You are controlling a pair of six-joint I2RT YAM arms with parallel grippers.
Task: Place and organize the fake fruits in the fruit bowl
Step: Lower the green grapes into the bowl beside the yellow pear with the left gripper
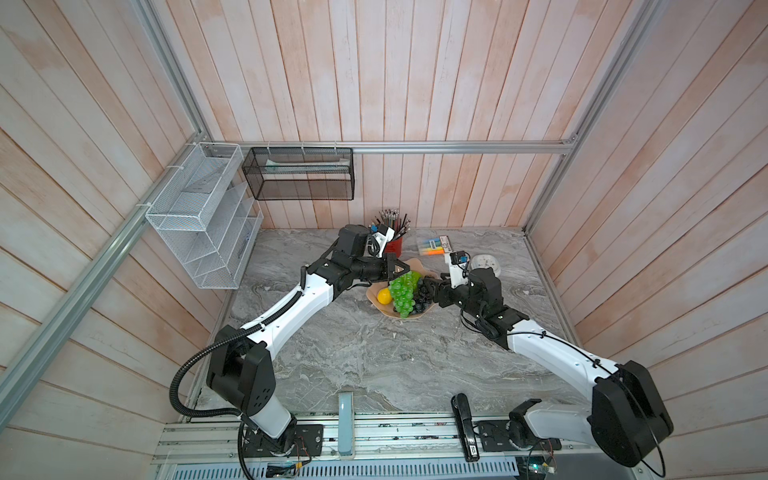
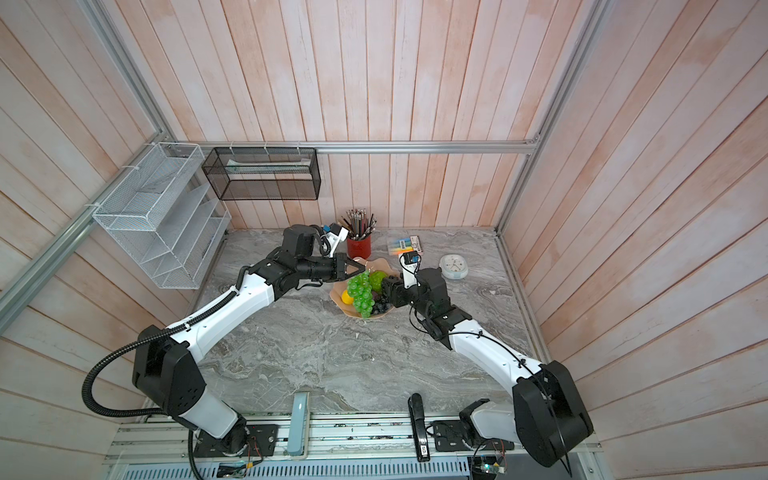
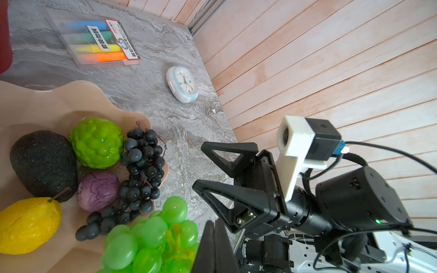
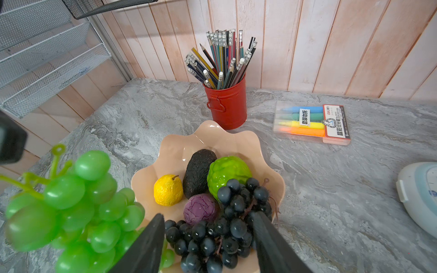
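A robotics lab cell is posing as an office desk. Aluminium framing (image 1: 415, 147) is boxing in plank walls (image 1: 415, 62) and a marble-look tabletop (image 1: 353, 353). The left arm (image 1: 291, 307) and right arm (image 1: 552, 353) are sitting bolted to a near rail (image 1: 395, 436). A white mesh file rack (image 1: 199, 232) and a black mesh basket (image 1: 299, 174) are hanging far left, while a pencil cup (image 4: 227, 106), a highlighter pack (image 4: 312, 123) and a clock (image 3: 183, 84) are sitting along the far edge.

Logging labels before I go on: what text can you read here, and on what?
"套装勿拆": white sticker on the highlighter pack.
"deli": the pack's red panel.
Panel's small print, clock dial numerals, label on the black tool by the front rail: too small to read.
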